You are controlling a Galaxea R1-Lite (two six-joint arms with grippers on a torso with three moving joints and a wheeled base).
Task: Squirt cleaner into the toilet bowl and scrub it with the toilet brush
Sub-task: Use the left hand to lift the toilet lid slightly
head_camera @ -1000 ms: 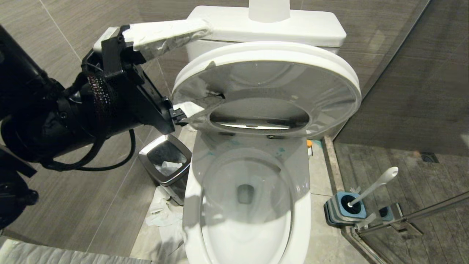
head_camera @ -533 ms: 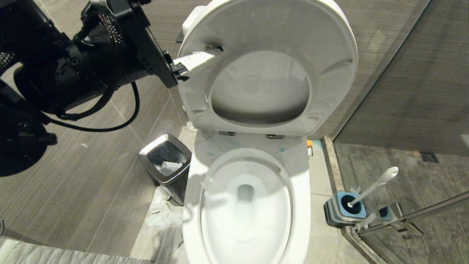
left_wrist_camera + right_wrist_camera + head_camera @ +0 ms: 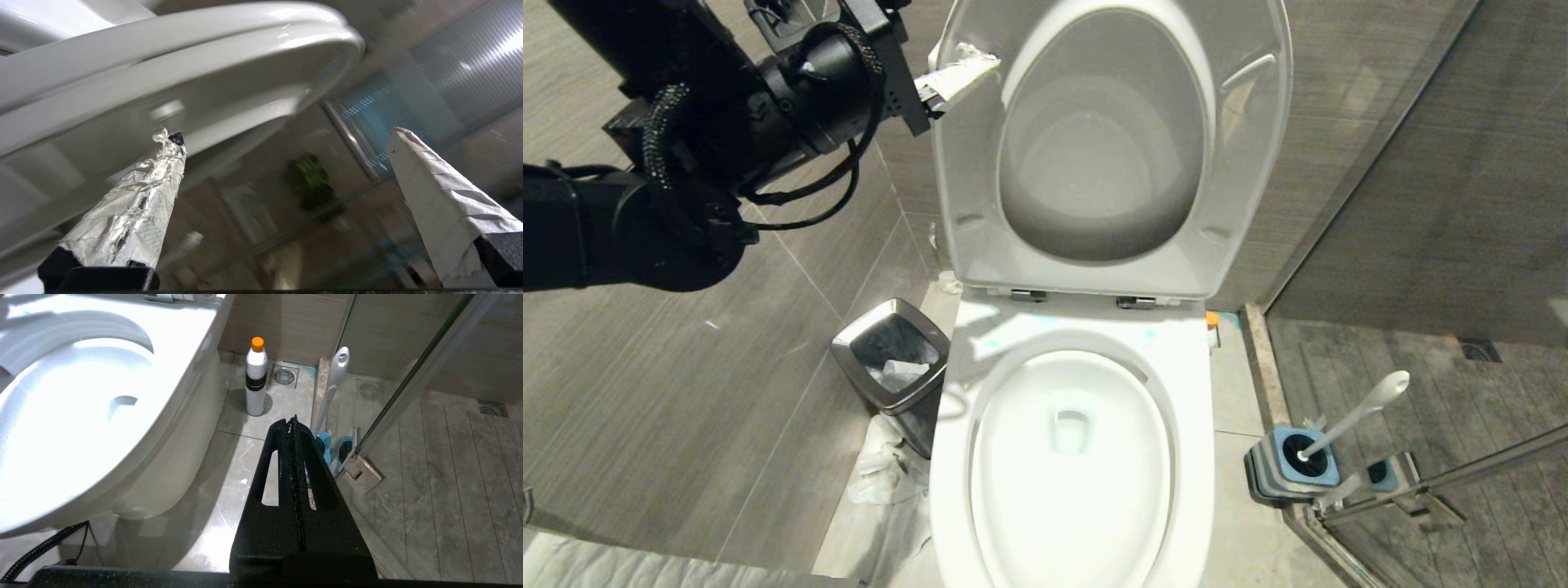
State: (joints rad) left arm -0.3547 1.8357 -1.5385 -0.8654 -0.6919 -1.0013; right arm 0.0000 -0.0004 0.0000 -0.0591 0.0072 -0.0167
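Toilet bowl sits centre, basin open and white, with faint turquoise smears on the far part of its rim near the hinges. Seat and lid are still being tipped up together, not yet resting back.

My left gripper is high at the far left, beside the upper left edge of the raised lid. Its jaws are spread wide, holding nothing. Both fingers are wrapped in white tape; one taped fingertip lies against the lid's edge in the head view. In the left wrist view that fingertip is right at the seat's underside; I cannot tell whether it touches.

My right gripper hangs low, on the right side of the bowl above the floor, jaws pressed together and empty. It is not in the head view.

Cleaner bottle, orange cap on, stands upright on the floor just right of the bowl, toward the far wall; only its cap shows in the head view.

Toilet brush leans in its square blue holder on the floor to the right, at the foot of the glass shower door.

Chrome-rimmed bin stands left of the bowl, with crumpled paper on the floor on its near side.
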